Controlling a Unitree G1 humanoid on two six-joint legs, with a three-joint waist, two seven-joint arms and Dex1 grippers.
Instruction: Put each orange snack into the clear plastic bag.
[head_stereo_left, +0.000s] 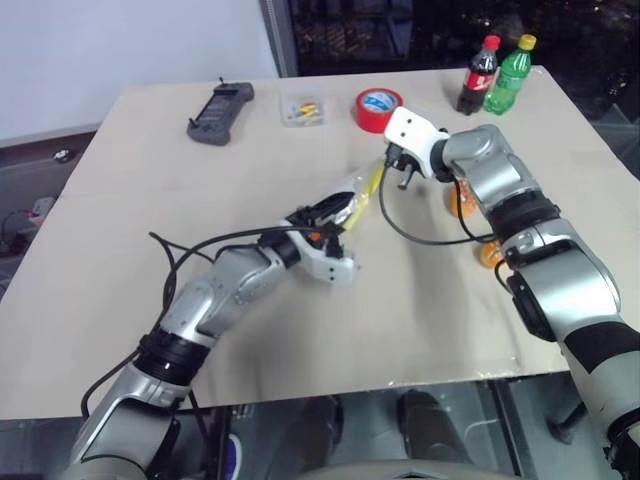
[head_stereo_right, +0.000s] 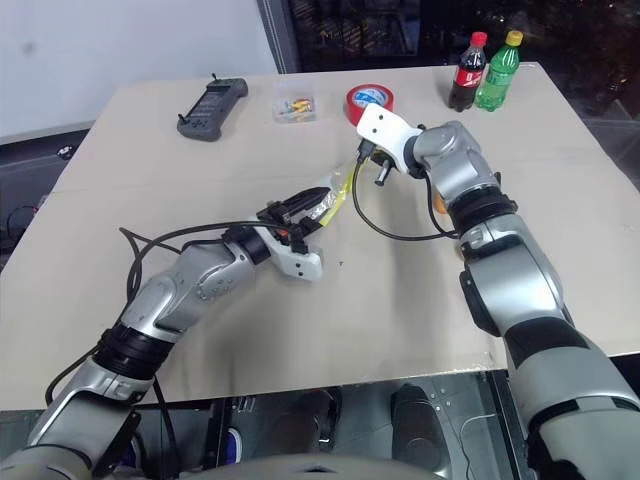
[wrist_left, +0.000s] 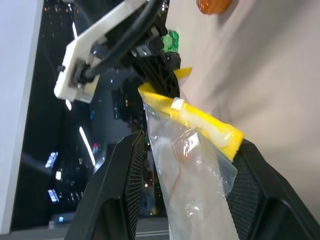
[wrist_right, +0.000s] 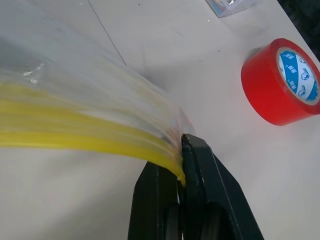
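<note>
Nothing is bagged yet: your right gripper (wrist_right: 181, 150) is pinched tight on the yellow seal of the clear plastic bag (wrist_left: 192, 175) at frame centre, your left gripper (wrist_left: 190, 200) straddles it with fingers apart, and both orange snacks (head_stereo_left: 491, 254) lie on the table (head_stereo_left: 150, 180) at centre right.

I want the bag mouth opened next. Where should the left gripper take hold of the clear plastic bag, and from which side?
Judging by its pose, grip the yellow seal strip of the clear plastic bag, on the end away from the right gripper, which pinches the other end. The left gripper is open with the bag between its fingers, so close there.
</note>
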